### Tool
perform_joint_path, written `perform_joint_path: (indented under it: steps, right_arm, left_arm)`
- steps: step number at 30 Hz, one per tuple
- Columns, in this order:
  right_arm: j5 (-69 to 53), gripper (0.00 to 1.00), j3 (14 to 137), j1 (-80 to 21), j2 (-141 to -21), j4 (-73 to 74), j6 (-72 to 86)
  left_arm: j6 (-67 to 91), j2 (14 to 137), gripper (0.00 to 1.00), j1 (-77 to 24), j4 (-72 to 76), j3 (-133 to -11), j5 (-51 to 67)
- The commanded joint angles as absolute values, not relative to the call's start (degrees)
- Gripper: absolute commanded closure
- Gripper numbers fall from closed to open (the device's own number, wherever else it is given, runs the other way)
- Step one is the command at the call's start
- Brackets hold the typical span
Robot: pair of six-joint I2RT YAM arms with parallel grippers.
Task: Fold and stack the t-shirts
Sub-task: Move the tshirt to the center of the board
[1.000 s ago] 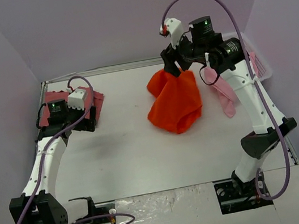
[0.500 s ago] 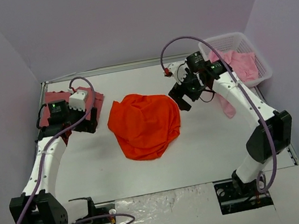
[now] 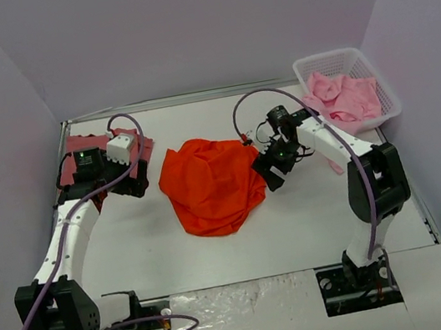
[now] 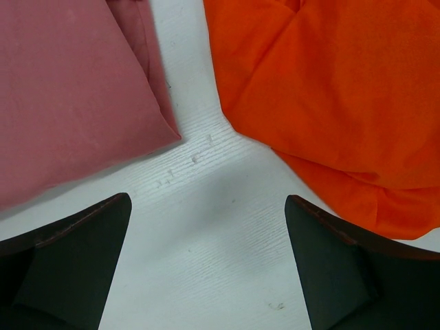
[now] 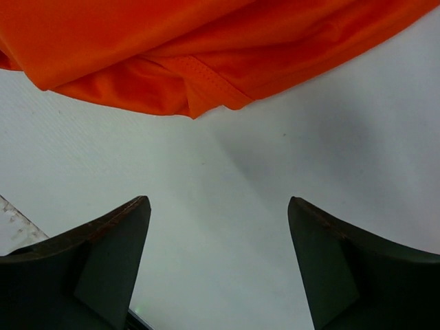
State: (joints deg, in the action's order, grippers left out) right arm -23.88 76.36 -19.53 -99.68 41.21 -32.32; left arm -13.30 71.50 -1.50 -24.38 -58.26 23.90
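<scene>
The bright orange-red t-shirt [image 3: 211, 185] lies crumpled in a loose heap in the middle of the desk [image 3: 299, 228]. The right end effector [image 3: 270, 172] sits low at its right edge, jaws spread wide with nothing between them. In the wrist view a stitched hem lies just beyond the fingertips, apart from them. The left end effector [image 4: 206, 206] hovers fully spread and empty over the bare strip between the orange shirt and the dusty rose-red t-shirt [image 4: 69, 89], which lies flat at the far left (folded, judging by its straight edges). Light pink t-shirts [image 3: 346, 96] fill the white basket [image 3: 329, 54] at the far right. Another pink piece [image 3: 337, 167] shows on the desk behind the right arm, mostly hidden. From above, the left arm covers much of the rose shirt.
</scene>
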Motion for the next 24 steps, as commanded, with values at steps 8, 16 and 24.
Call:
perform_joint_path:
  steps: [8, 16, 24]
  right_arm:
    - [-31.2, 0.27, 84.11, -19.25, -111.08, 40.61, -32.34]
    - [-33.13, 0.3, 88.77, -19.51, -116.8, 40.34, -31.2]
    - [-31.21, 0.7, 86.31, -19.78, -117.6, 39.99, -31.9]
  left_arm:
    - [-13.1, 69.96, 0.06, -1.85, -22.06, -57.92, 23.12]
    - [-13.27, 71.19, 0.06, -1.85, -21.97, -57.83, 23.47]
    - [-13.36, 72.33, 0.06, -2.02, -21.71, -58.18, 23.03]
